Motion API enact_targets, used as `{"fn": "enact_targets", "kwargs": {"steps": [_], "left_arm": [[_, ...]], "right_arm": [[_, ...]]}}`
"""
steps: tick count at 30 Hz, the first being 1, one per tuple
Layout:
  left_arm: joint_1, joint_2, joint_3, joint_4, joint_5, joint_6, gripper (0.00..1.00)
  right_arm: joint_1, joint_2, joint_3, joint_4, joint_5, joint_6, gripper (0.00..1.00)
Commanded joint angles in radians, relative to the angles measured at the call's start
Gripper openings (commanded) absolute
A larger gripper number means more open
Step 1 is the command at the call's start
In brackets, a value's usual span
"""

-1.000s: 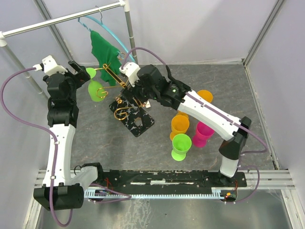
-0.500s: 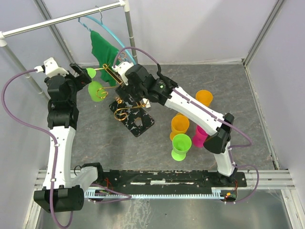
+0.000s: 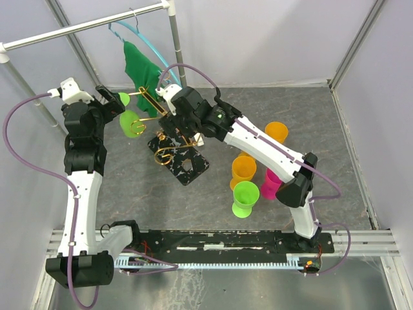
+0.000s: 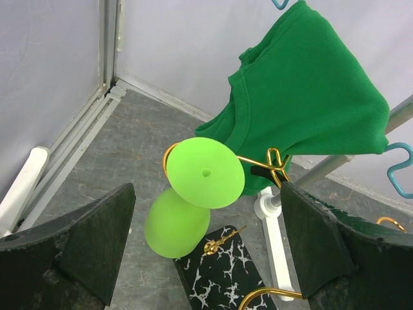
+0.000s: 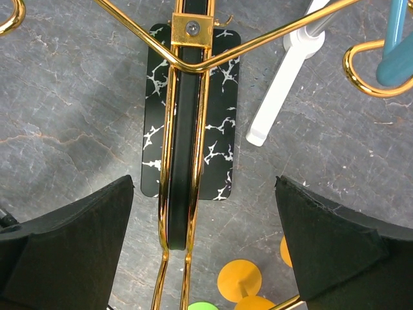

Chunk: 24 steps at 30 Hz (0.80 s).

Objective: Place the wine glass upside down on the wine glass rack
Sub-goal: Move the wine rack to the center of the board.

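A lime green wine glass [image 3: 131, 123] hangs upside down from a left scroll arm of the gold wine glass rack [image 3: 152, 103], foot up [image 4: 205, 172] and bowl down [image 4: 175, 223]. The rack stands on a black marbled base [image 3: 182, 161]. My left gripper [image 3: 106, 103] is open just left of the glass, apart from it, with the foot seen between its fingers [image 4: 90, 245]. My right gripper [image 3: 171, 124] hovers open over the rack top, its fingers [image 5: 71, 252] on either side of the gold stem [image 5: 184, 161] without touching it.
Right of the rack stand three orange glasses [image 3: 244, 168] [image 3: 277, 131], a pink one [image 3: 276, 179] and another green one [image 3: 245, 197]. A white clothes rail [image 3: 84, 24] with a green shirt [image 3: 142, 68] on a blue hanger [image 3: 145, 39] rises behind the rack.
The right arm has shifted a little, keeping its open gripper over the rack's top. The left arm and the hung green glass have hardly moved.
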Motion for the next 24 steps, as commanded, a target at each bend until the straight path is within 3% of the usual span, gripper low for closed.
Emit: {"fn": "enact_targets", "kwargs": {"steps": [1, 11, 24], "left_arm": [[0.004, -0.022, 0.007, 0.022, 0.022, -0.03, 0.99], [0.005, -0.026, 0.012, 0.017, 0.026, -0.029, 0.99], [0.006, -0.024, 0.01, 0.02, 0.027, -0.036, 0.99]], "right_arm": [[0.014, 0.006, -0.035, -0.129, -0.064, 0.018, 0.98], [0.014, -0.116, -0.226, -0.169, -0.054, 0.046, 0.98], [0.015, -0.149, -0.219, -0.217, -0.041, 0.059, 0.97]]}}
